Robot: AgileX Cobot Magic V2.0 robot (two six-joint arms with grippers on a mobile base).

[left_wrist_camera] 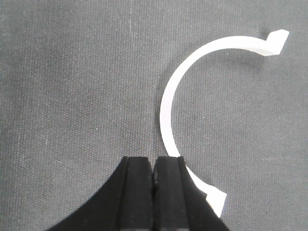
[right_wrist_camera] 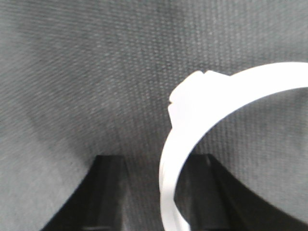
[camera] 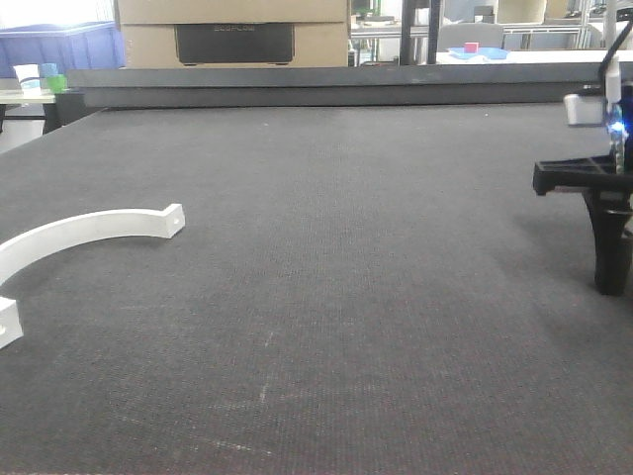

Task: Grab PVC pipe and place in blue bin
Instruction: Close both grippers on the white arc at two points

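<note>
PVC pipe (left_wrist_camera: 166, 110): white flat C-shaped arc with tabbed ends, lying on grey mat (left_wrist_camera: 72, 72). Left gripper (left_wrist_camera: 154, 164) has its fingers pressed together, empty. Right gripper (right_wrist_camera: 159, 166) has its fingers spread, with a blurred white arc (right_wrist_camera: 192, 120) between them.

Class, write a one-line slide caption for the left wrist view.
Left pincer shut over the grey mat, with a white curved PVC piece lying on the mat and curving past its tip.

The counter (camera: 326, 257) lies open across its wide middle, from the curved white PVC pipe (camera: 89, 226) lying at the left to the right claw (camera: 610, 277) at the right edge. A raised dark ledge (camera: 297, 87) bars the far side, with a cardboard box (camera: 232, 30) and the blue bin (camera: 59, 45) behind it. A white arc (right_wrist_camera: 216, 96) lies in the gap between that claw's parted fingers.
</note>
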